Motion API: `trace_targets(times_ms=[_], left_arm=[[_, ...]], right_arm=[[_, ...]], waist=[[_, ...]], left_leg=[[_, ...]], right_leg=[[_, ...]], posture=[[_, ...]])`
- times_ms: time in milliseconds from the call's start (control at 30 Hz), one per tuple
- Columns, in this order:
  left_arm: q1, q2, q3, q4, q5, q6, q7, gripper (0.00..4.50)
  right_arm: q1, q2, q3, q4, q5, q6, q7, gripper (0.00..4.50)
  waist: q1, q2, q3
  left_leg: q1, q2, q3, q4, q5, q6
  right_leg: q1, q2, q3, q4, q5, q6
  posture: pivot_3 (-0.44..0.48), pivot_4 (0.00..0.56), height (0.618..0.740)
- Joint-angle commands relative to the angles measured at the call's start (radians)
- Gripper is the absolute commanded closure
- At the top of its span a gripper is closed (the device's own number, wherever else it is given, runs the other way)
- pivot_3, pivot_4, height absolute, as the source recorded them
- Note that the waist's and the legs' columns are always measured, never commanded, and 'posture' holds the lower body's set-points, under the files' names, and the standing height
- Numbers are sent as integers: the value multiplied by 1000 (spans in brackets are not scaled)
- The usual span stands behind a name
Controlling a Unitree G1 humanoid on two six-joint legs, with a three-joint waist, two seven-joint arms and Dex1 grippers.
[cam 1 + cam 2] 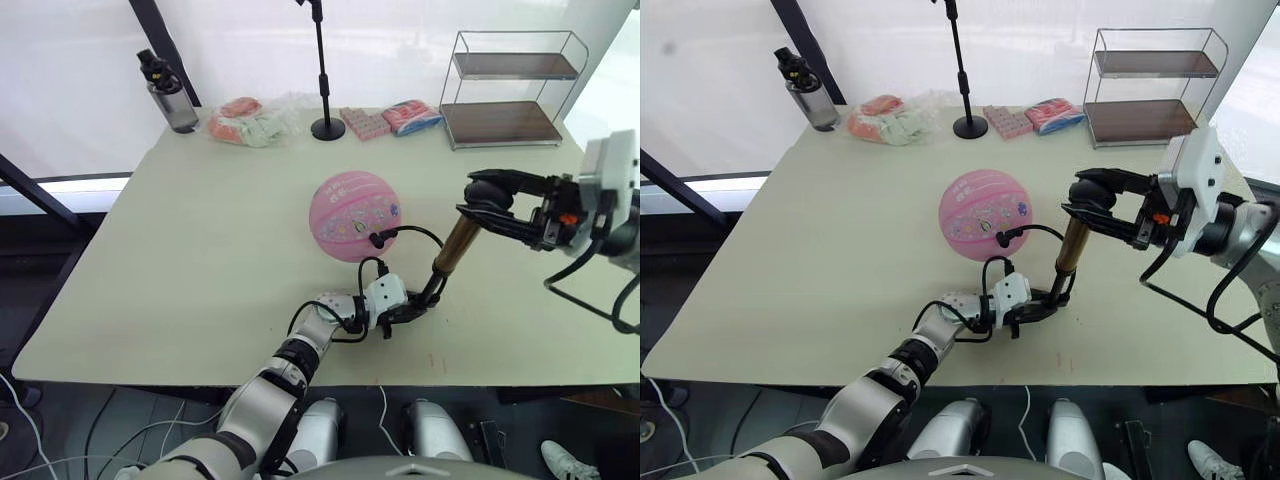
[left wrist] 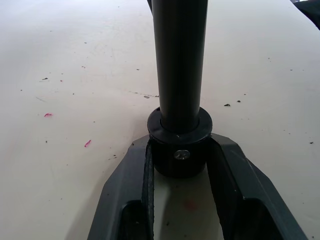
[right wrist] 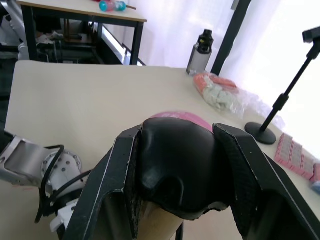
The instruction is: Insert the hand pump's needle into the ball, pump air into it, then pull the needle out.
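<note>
Ball: the pink ball sat round on the worktop, near its middle, with nothing bracing it.
Hand pump: the hand pump stood tilted just beside the ball, base on the worktop, handle end up.
Left pincer: the left pincer was closed around the black base cap, both fingers pressed to it.
Right pincer: the right pincer gripped the black T-handle at the top.
Needle: the needle at the hose end met the ball's lower side; how deep it sat could not be told.
Risk, ball: a hard stroke could probably drag the hose and roll the unbraced ball, working the needle loose.
Risk, pump: pushing off-axis on the tilted cylinder might skid the base out of the left fingers.
Risk, needle: a sideways tug at withdrawal could bend the thin pin.
</note>
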Motion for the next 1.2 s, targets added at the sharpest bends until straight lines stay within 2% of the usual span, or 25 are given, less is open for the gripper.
trace_targets(times_ms=[33,433,667,933,1200], left_arm=[[45,3,-24,48,29,20,-9,3433],[49,6,-21,38,28,24,-7,3433],[47,7,-19,39,30,25,-6,3433],[46,7,-20,42,31,24,-8,3433],[47,6,-23,44,31,23,-12,3433]], right_arm=[[55,29,85,22,-67,-18,3,2847],[194,161,228,113,-230,-164,15,2847],[235,197,247,169,-312,-254,9,2847],[141,152,151,56,-185,-144,8,2847],[-17,39,1,-2,-5,35,6,2847]], waist=[[-1,1,-1],[-2,1,-7],[-3,2,-10],[-1,1,-9],[2,1,-5]], left_leg=[[0,0,0,0,0,0],[1,1,0,-1,0,0],[1,1,0,-1,0,0],[1,1,1,-1,0,0],[-2,0,0,-1,0,0]], right_leg=[[0,0,0,0,0,0],[0,1,1,0,0,0],[0,2,1,0,-1,1],[0,2,2,0,0,0],[-2,0,1,-1,0,-1]], posture=[[0,150,740],[0,150,740],[0,150,740],[0,150,740],[0,150,740]])
